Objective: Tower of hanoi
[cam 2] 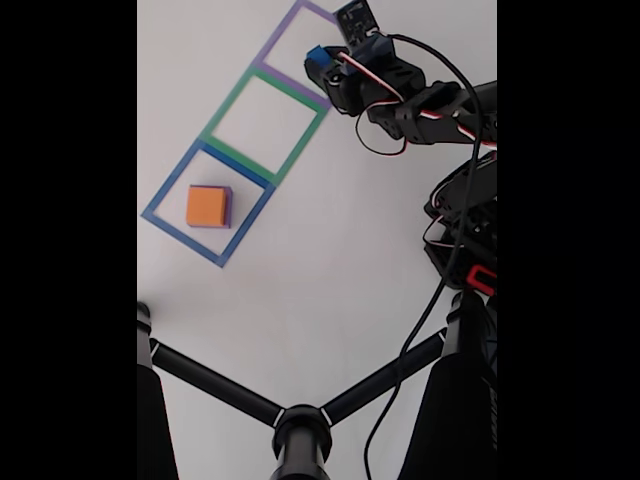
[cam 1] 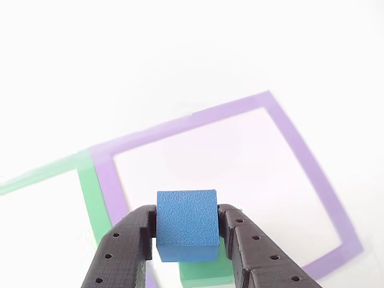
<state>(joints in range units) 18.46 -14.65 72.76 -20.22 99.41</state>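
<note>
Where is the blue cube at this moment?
The blue cube is held between the gripper fingers, above a green block near the purple outline, at the fixed view's top.

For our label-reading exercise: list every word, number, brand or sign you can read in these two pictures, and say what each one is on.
No readable text in these pictures.
Blue cube, held in the gripper: plain faces.
Orange block: plain top.
Purple outline, green outline and blue outline: bare coloured lines.
Red patch on the arm's base: too small and blurred to read.
</note>
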